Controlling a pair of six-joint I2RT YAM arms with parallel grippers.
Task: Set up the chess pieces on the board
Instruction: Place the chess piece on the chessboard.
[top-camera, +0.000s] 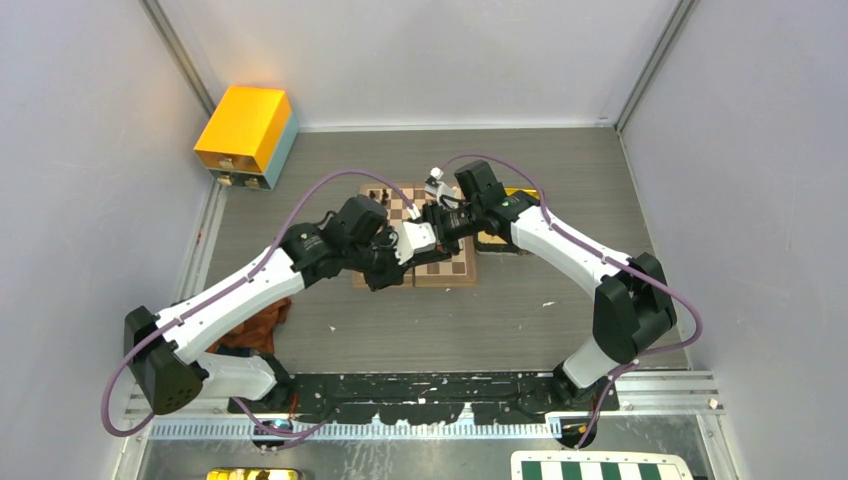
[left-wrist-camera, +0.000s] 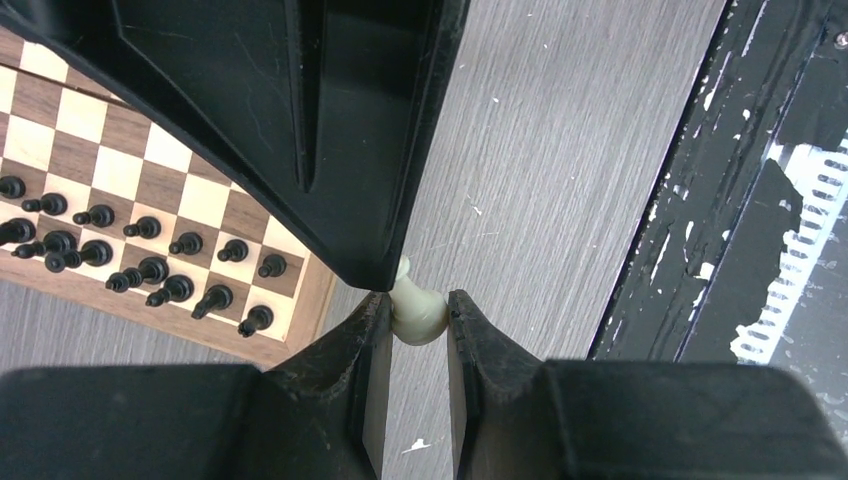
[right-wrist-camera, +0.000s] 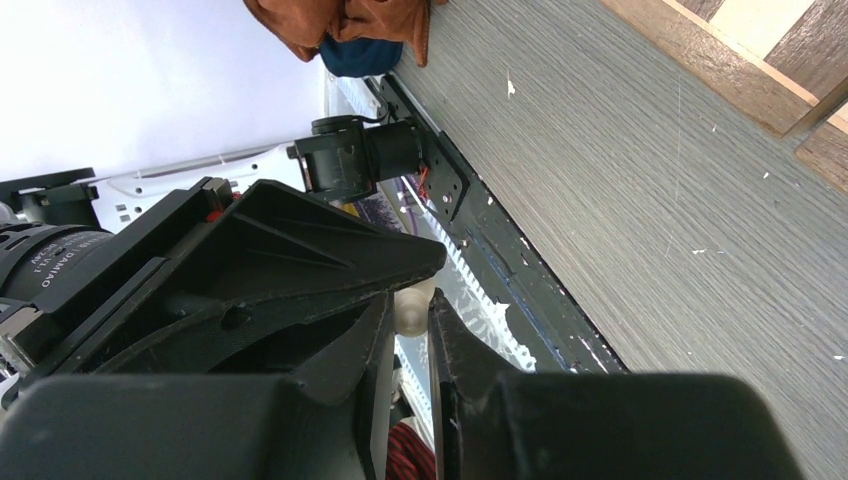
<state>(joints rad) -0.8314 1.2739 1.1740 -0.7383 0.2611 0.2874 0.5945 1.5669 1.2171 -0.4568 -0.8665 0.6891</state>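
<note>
My two grippers meet tip to tip above the board (top-camera: 445, 268). A cream-white chess piece (left-wrist-camera: 418, 314) has its rounded base pinched between my left gripper's (left-wrist-camera: 418, 298) fingers, so that gripper is shut on it. The piece's upper end disappears under the right gripper's black finger (left-wrist-camera: 300, 130). In the right wrist view the same white piece (right-wrist-camera: 412, 306) sits between both fingertips of my right gripper (right-wrist-camera: 410, 300), touching each side. Several black chess pieces (left-wrist-camera: 150, 268) stand in two rows along the board's (left-wrist-camera: 300, 310) left edge.
A yellow box (top-camera: 245, 130) sits at the back left corner. A brown cloth (top-camera: 258, 328) lies by the left arm's base. A green-and-white checkered board (top-camera: 598, 467) shows at the bottom edge. Grey walls close in both sides.
</note>
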